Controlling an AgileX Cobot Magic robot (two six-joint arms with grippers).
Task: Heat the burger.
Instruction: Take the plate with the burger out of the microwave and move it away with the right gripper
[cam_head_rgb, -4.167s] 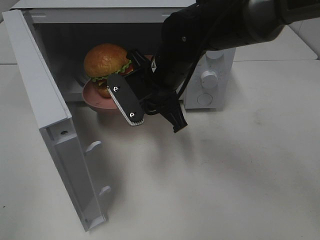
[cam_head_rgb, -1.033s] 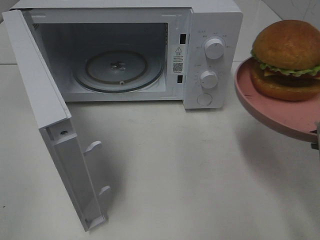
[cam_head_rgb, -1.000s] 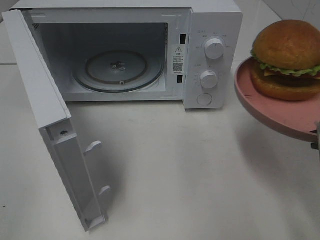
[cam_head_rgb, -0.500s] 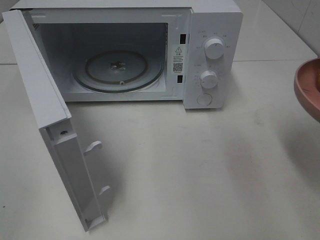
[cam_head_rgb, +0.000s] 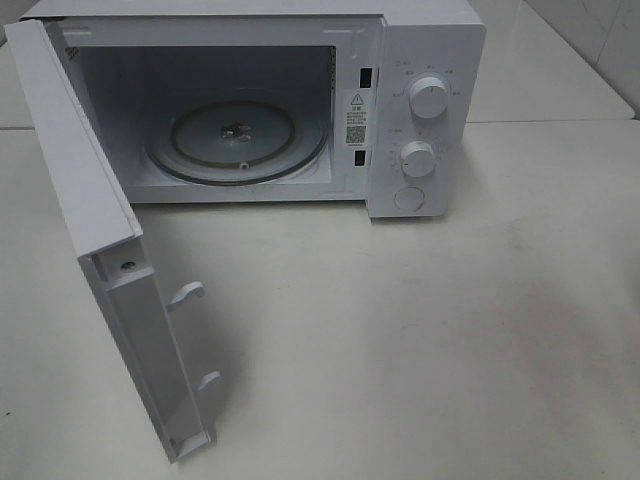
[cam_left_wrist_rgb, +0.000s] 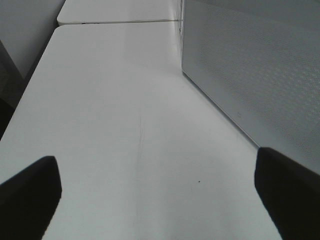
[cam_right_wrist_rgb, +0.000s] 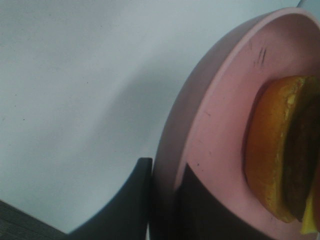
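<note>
Standing at the far edge of the white surface (cam_head_rgb: 400, 330), the white microwave (cam_head_rgb: 425, 60) has its door (cam_head_rgb: 90, 220) swung wide toward the near left corner, two latch hooks showing on the door's inner edge. Its cavity holds only the glass turntable (cam_head_rgb: 238, 140), lying flat on the floor of the oven. Two round knobs (cam_head_rgb: 428, 97) sit one above the other on the control panel to the right of the cavity, with a round button below them. Neither arm shows in the high view, and the burger is out of that view too.

The right wrist view finds the burger (cam_right_wrist_rgb: 275, 155): its yellowish-brown bottom bun and darker filling rest in a salmon-pink dish (cam_right_wrist_rgb: 215, 125). The right gripper (cam_right_wrist_rgb: 162, 200) has its dark fingers (cam_right_wrist_rgb: 135, 200) pinched narrowly on the dish's rim, one finger on the outside of the wall and the other on the inside, so the dish is held by its edge with the burger sitting just beyond the grip. Pale surface lies behind the dish.

The left gripper (cam_left_wrist_rgb: 160, 195) has its fingers (cam_left_wrist_rgb: 30, 190) spread fully apart with nothing between them, above bare surface. Beside it runs the finely patterned grey outer face of the microwave's open door.
</note>
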